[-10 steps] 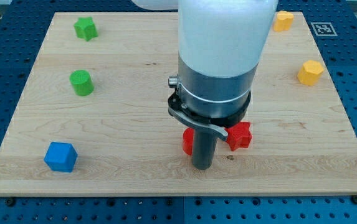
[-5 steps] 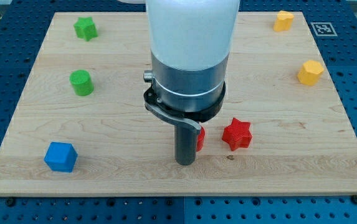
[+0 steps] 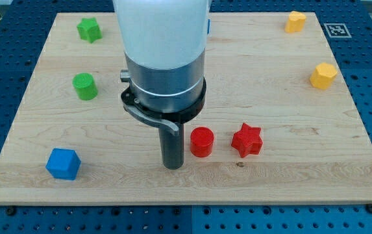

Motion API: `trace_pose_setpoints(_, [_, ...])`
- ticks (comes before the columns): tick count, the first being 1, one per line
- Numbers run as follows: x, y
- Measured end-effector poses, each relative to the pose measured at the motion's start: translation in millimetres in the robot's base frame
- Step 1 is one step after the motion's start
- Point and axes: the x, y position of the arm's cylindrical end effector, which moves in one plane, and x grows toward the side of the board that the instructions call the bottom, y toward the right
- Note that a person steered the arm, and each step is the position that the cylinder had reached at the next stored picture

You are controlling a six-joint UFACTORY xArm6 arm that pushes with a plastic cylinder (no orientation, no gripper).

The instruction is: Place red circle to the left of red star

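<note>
The red circle (image 3: 202,142) stands on the wooden board (image 3: 289,110), just left of the red star (image 3: 247,140), with a small gap between them. My tip (image 3: 173,166) touches the board a short way to the left of the red circle and slightly below it, apart from it. The arm's wide body hides the board above the tip.
A blue cube (image 3: 63,163) sits at the lower left. A green cylinder (image 3: 84,86) and a green star (image 3: 89,29) are at the left. Two yellow blocks sit at the right, one at the top (image 3: 295,21) and one lower down (image 3: 322,76).
My tip has slid to the left, away from the red circle, which it hid before. The red circle now shows fully beside the red star. The blocks have not moved.
</note>
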Motion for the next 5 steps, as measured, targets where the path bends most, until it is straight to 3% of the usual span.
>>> trace_pose_setpoints(4, [-9.9,41.8])
trace_pose_setpoints(5, [-11.1,20.1])
